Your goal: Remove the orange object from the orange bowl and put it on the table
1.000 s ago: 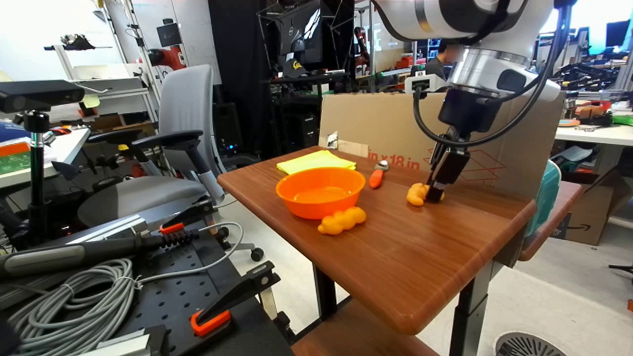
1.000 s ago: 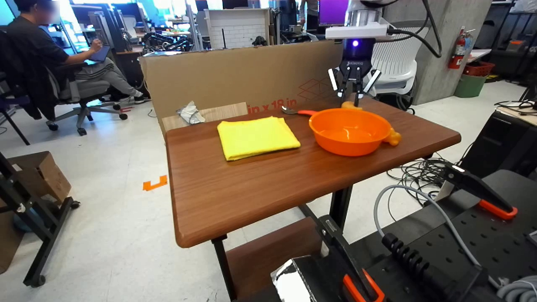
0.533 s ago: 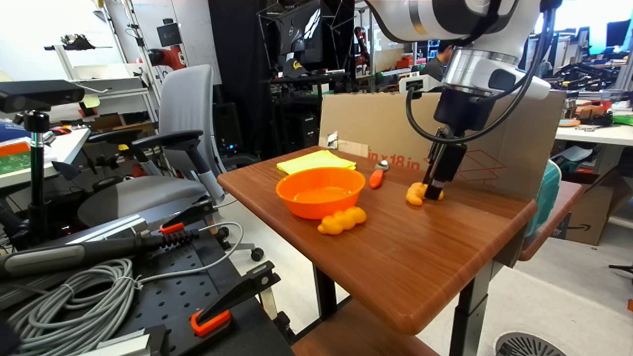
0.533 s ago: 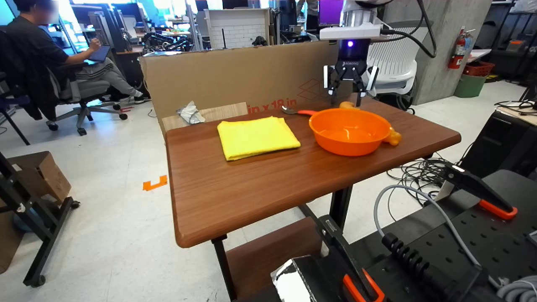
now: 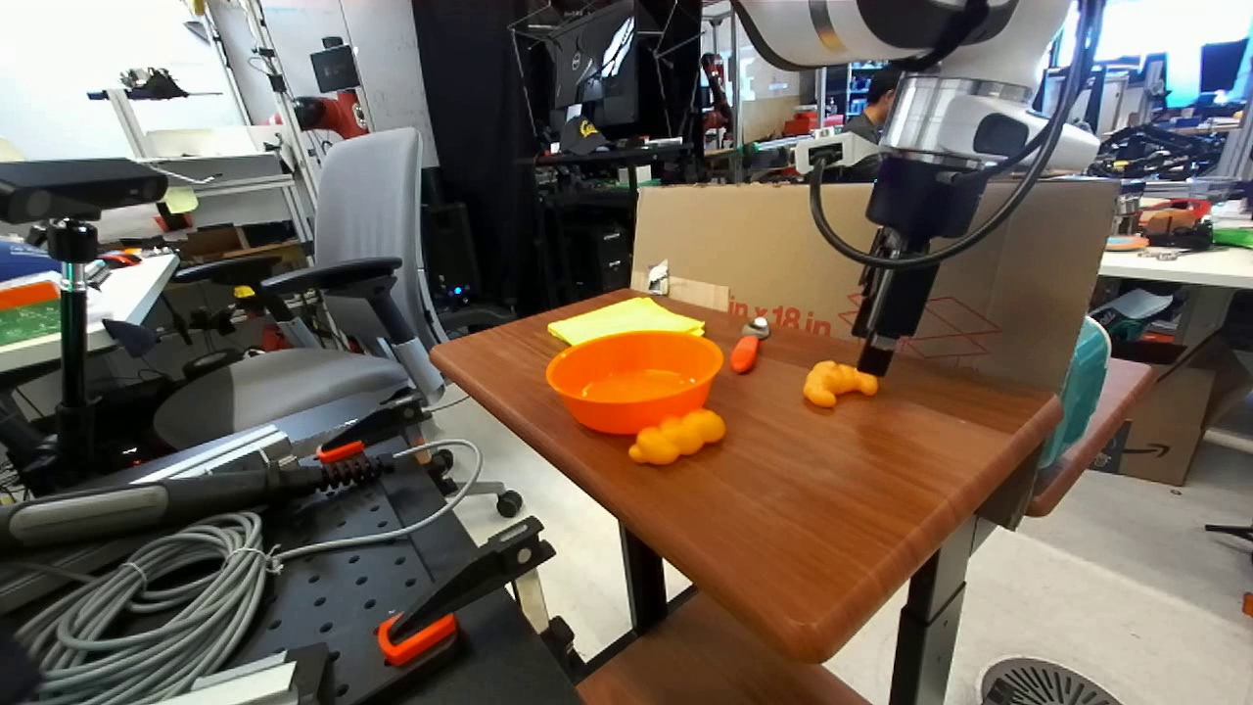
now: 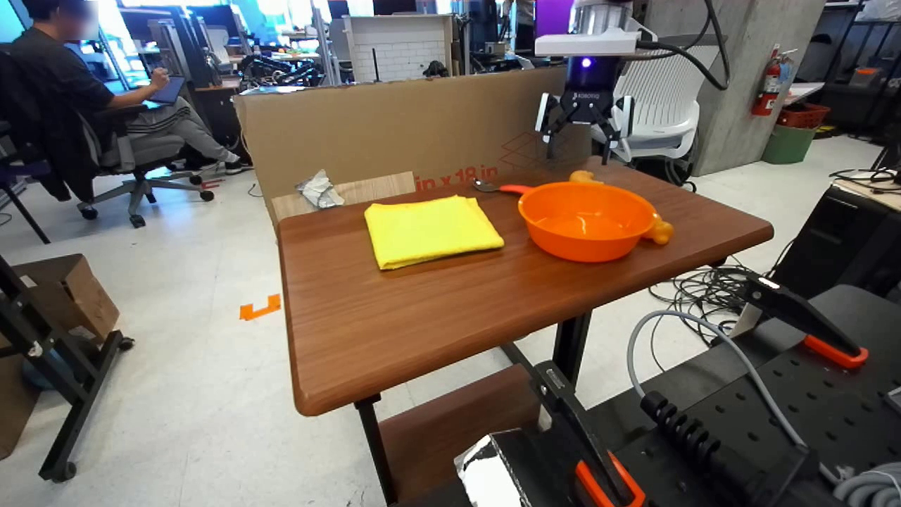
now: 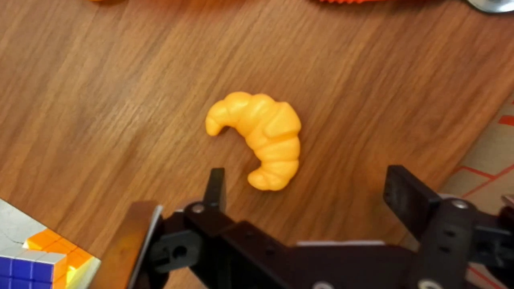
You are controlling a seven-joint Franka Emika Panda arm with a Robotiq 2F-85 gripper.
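Observation:
The orange object, a curved croissant-like piece, lies on the reddish-brown table near the cardboard. In the wrist view the orange object rests whole on the wood, ahead of the fingertips. Spread wide, my gripper is open, with nothing held between its fingers. An exterior view puts the gripper just above and behind the orange object, which the orange bowl partly hides. The orange bowl stands upright on the table, its inside bare, well apart from the orange object.
A chunky orange lump sits against the bowl. Nearby are a folded yellow cloth and a red-handled spoon or fork. A tall cardboard sheet borders the back. A cube-patterned item shows in the wrist view's corner.
The jaws, close together at the orange object a second ago, have spread wide and let it go. My gripper has risen off it, while the orange object stays on the table.

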